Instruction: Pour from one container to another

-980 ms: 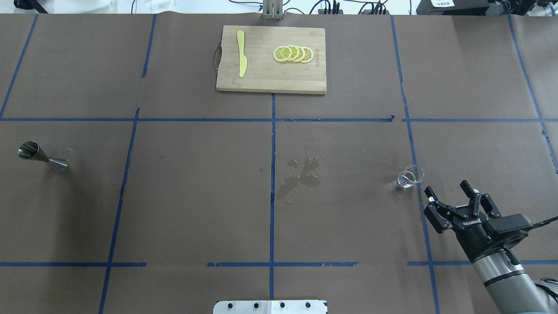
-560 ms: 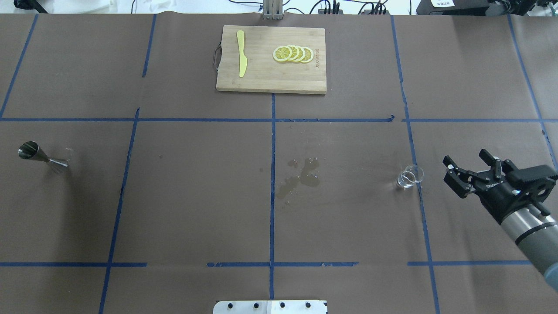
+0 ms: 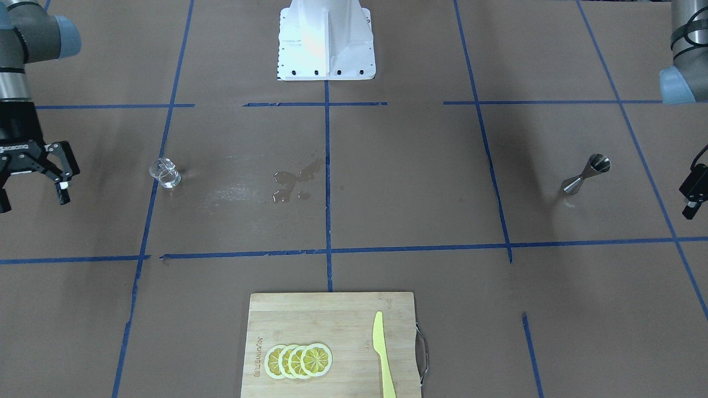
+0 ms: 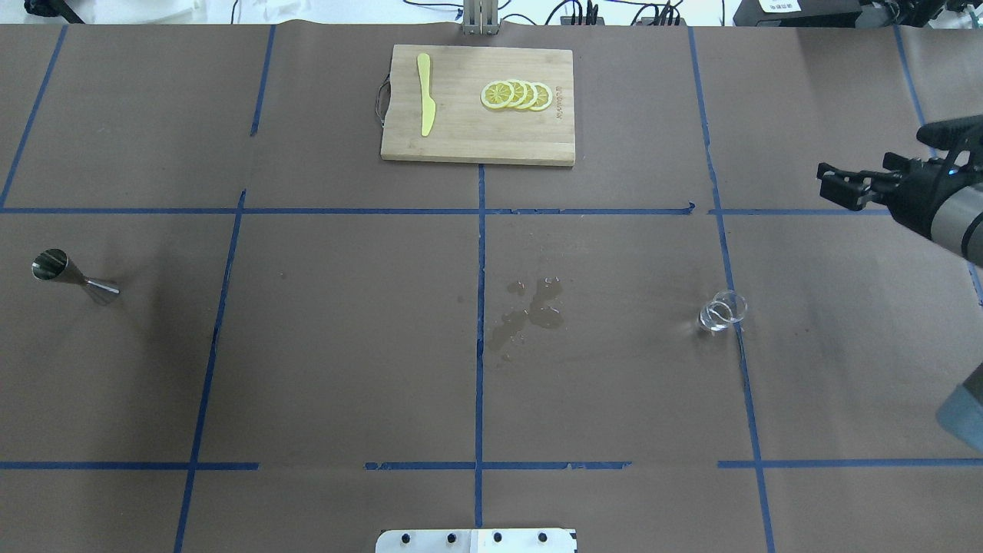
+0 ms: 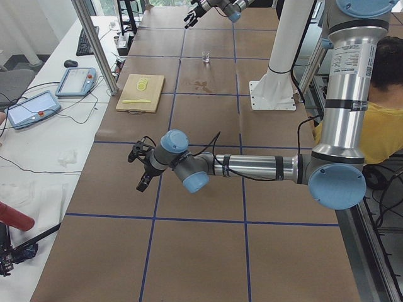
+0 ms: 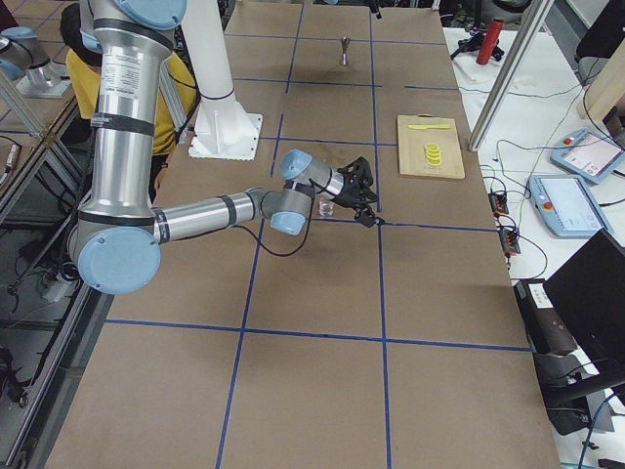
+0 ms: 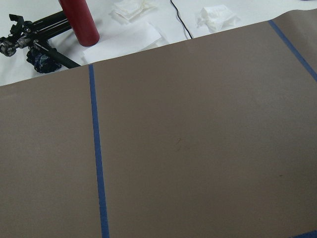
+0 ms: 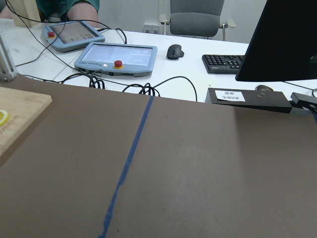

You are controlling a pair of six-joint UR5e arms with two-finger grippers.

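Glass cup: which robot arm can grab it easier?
Right, probably. The right gripper hangs open near the glass cup; the left gripper is far across the table, by the jigger.

- You get bright, even light from above on the brown table, and shadows stay soft and faint.
- The jigger throws only a weak smudge of shadow in the front view.
- A pale sheen lies beside the wet patch there.
- The white base looks washed out.
- The glass cup nearly vanishes against the paper.
- The arm joint at the overhead view's lower right edge is blurred.
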